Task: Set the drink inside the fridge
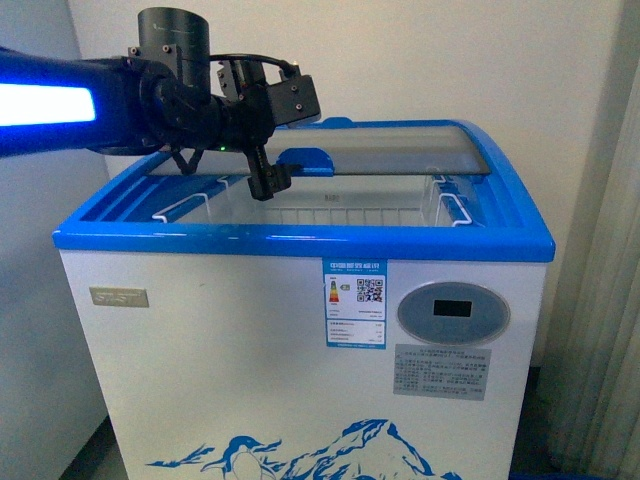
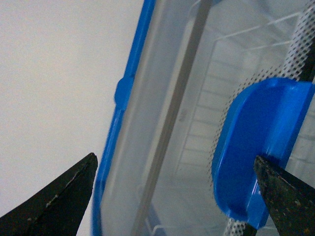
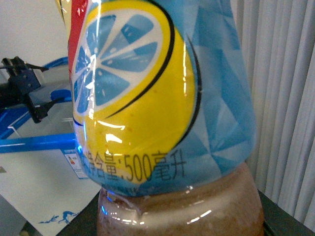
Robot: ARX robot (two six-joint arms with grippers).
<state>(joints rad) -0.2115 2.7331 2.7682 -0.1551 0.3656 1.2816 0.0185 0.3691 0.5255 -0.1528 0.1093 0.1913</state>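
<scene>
The left tool (image 1: 268, 187) hangs wide open and empty just beside the blue handle (image 1: 305, 160) of the glass lid (image 1: 400, 150), likely placed to slide it. The fridge (image 1: 300, 240) stands part open. Only the right wrist view shows the drink (image 3: 147, 98), close up and outside the fridge. The right tool is closed around the drink.

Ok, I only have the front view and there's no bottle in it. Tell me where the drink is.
Observer: The drink fills the right wrist view, close up against that camera.
Operator: Report the left tool.
Observer: The left tool is open, its fingertips wide apart, the blue lid handle beside one.
Operator: Say whether the bottle is ready to lower in.
Observer: Seemingly not: behind the drink the fridge shows its front face as well as its open top.
</scene>
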